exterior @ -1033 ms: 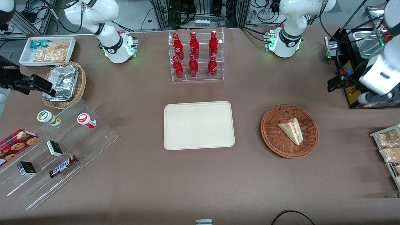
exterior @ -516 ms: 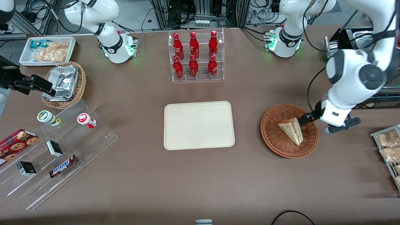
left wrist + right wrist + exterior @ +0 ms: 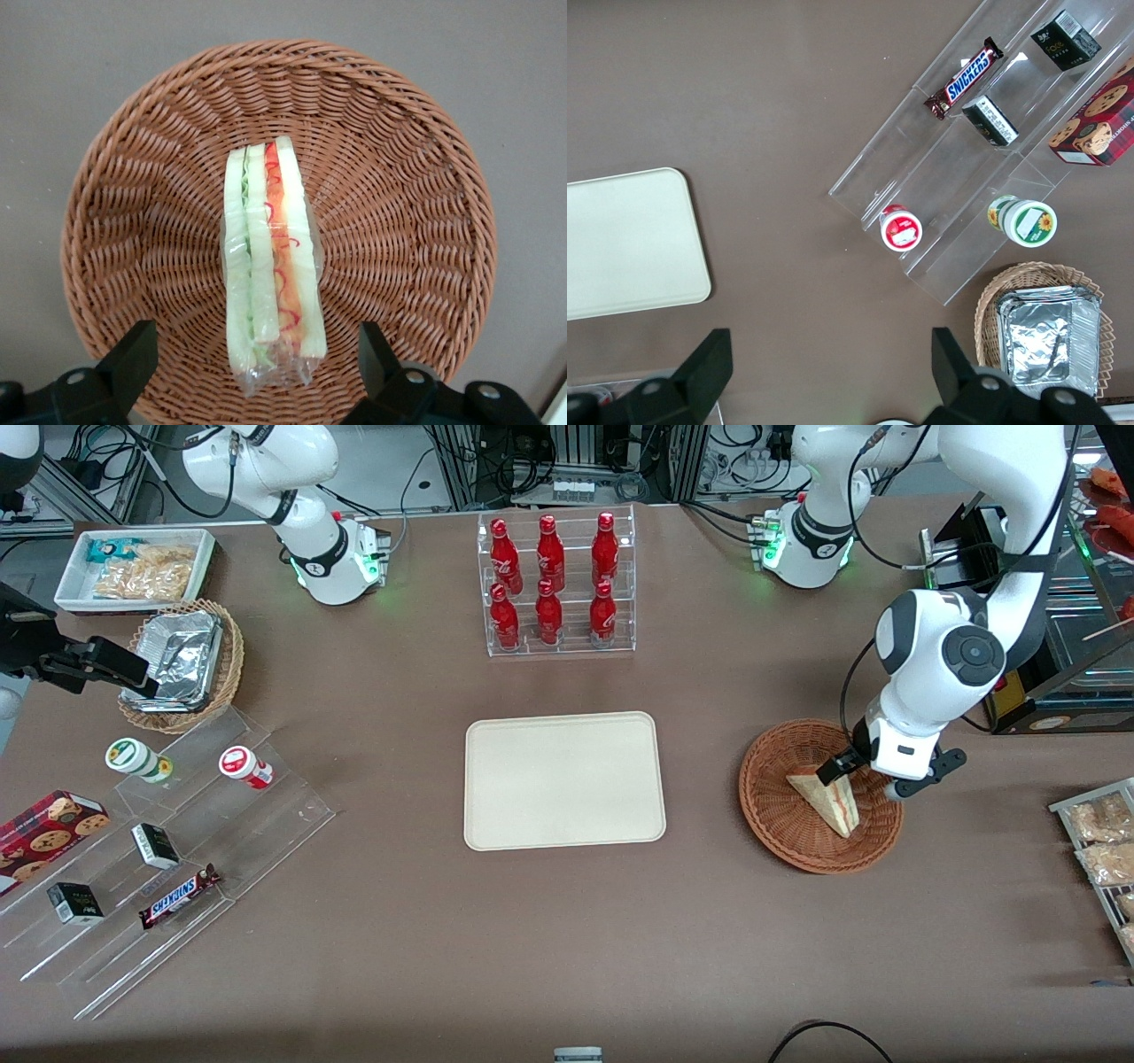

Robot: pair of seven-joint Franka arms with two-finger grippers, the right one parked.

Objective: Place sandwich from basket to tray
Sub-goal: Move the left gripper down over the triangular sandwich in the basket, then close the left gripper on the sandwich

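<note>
The sandwich (image 3: 831,801), a plastic-wrapped white bread wedge with red and green filling, lies in the reddish-brown wicker basket (image 3: 772,831). In the left wrist view the sandwich (image 3: 270,266) lies at the basket's (image 3: 416,186) middle, cut edge up. My left gripper (image 3: 873,777) hovers over the basket's part farther from the front camera, above the sandwich's wide end. It is open and empty (image 3: 255,365), with one finger (image 3: 131,356) on each side of the sandwich, not touching it. The cream tray (image 3: 563,779) lies empty at the table's middle and also shows in the right wrist view (image 3: 629,239).
A clear rack of red bottles (image 3: 554,584) stands farther from the front camera than the tray. A black machine (image 3: 1019,602) and a wire rack of packets (image 3: 1099,841) are at the working arm's end. Acrylic snack steps (image 3: 168,850) and a tan foil basket (image 3: 182,662) are at the parked arm's end.
The left arm has swung in from the table's end over the basket, and the gripper has come down above the sandwich. The sandwich has not moved.
</note>
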